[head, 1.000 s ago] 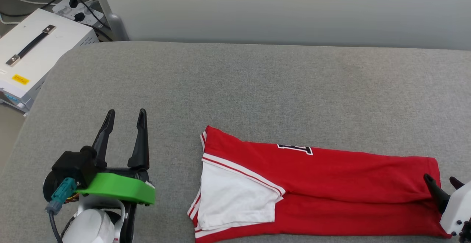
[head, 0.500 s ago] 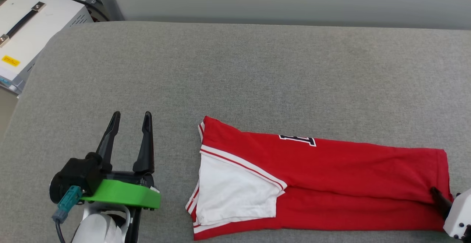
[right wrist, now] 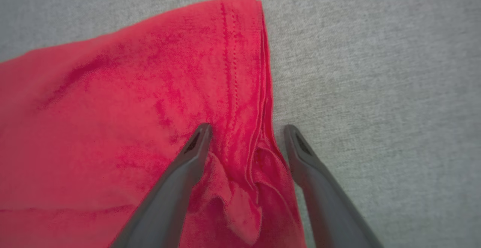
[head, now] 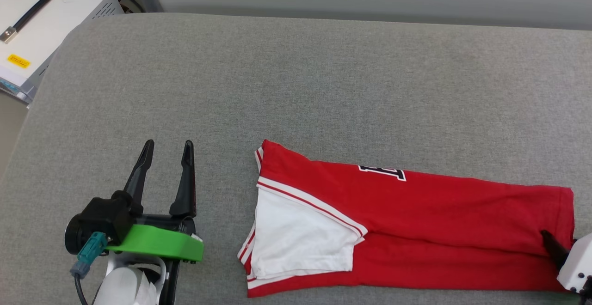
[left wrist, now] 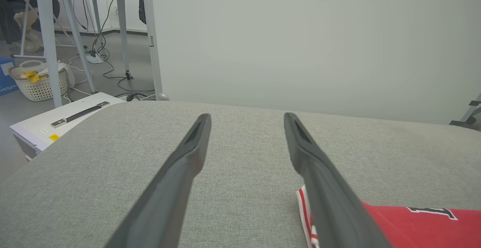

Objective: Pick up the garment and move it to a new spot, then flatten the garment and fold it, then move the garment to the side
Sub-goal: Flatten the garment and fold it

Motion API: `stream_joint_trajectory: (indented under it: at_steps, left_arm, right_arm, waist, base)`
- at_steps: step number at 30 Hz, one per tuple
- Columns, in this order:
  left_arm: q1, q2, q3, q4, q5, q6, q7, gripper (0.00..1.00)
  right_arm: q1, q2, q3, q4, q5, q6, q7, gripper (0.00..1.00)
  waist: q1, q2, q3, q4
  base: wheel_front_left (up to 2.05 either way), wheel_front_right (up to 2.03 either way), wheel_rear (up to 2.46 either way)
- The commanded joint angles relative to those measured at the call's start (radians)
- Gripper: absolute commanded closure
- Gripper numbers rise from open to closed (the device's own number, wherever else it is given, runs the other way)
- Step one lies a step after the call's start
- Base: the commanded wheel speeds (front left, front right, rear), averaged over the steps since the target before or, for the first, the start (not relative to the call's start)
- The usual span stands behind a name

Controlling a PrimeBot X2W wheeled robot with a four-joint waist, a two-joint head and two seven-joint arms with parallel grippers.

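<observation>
1. The garment (head: 416, 231), red with a white sleeve and striped trim, lies folded into a long band on the grey counter (head: 296, 88). It sits near the front edge, sleeve end toward the robot's left and hem toward its right.
2. Left gripper (head: 168, 144): jaws wide and empty, over bare counter just left of the sleeve end, apart from the cloth.
3. Right gripper (right wrist: 248, 127): jaws wide, straddling the hem corner. One finger is over red cloth, the other over the counter beside the hem; a rumpled fold lies between them, unpinched.
4. A white box (head: 41, 18) with a black handle stands beyond the counter's far left corner.
</observation>
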Motion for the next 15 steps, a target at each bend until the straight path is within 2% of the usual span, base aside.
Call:
stream_joint_trajectory:
  at_steps: [1,3,4,5,6,7,15]
  left_arm:
    - [-0.014,-0.008,0.004,0.002,0.011,-0.005,-0.006,0.0]
    - [-0.013,-0.009,0.006,0.005,0.013,-0.006,-0.006,0.0]
    - [-0.012,-0.009,0.006,0.008,0.014,-0.006,-0.006,0.0]
    - [-0.012,-0.009,0.006,0.01,0.015,-0.006,-0.006,0.0]
    - [-0.012,-0.009,0.005,0.013,0.015,-0.007,-0.006,0.0]
    - [-0.011,-0.009,0.003,0.015,0.015,-0.007,-0.006,0.0]
    - [0.0,0.0,-0.022,0.034,0.011,-0.007,-0.006,0.0]
  right_arm:
    - [0.009,0.033,0.04,0.027,0.024,0.001,0.025,0.0]
    - [0.015,0.035,0.07,0.025,0.057,0.001,0.036,0.0]
    - [0.017,0.032,0.087,0.022,0.075,0.001,0.038,0.05]
    - [0.017,0.029,0.098,0.018,0.087,0.001,0.035,0.57]
    - [0.017,0.025,0.109,0.014,0.101,0.001,0.03,0.84]
    - [0.017,0.02,0.117,0.013,0.108,0.001,0.024,1.0]
    - [0.006,-0.03,0.109,0.03,0.084,0.001,-0.085,1.0]
  waist:
    - [0.0,0.0102,-0.001,0.0]
    - [0.0,0.0102,-0.004,-0.002]
    - [0.0,0.0102,-0.006,-0.004]
    - [0.0,0.0102,-0.008,-0.005]
    - [0.0,0.0102,-0.011,-0.007]
    - [0.0,0.0102,-0.014,-0.009]
    - [0.0,0.0102,-0.049,-0.024]
  base:
    - [0.0,0.0,0.0]
    - [0.0,0.0,0.0]
    - [0.0,0.0,0.0]
    - [0.0,0.0,0.0]
    - [0.0,0.0,0.0]
    - [0.0,0.0,0.0]
    - [0.0,0.0,0.0]
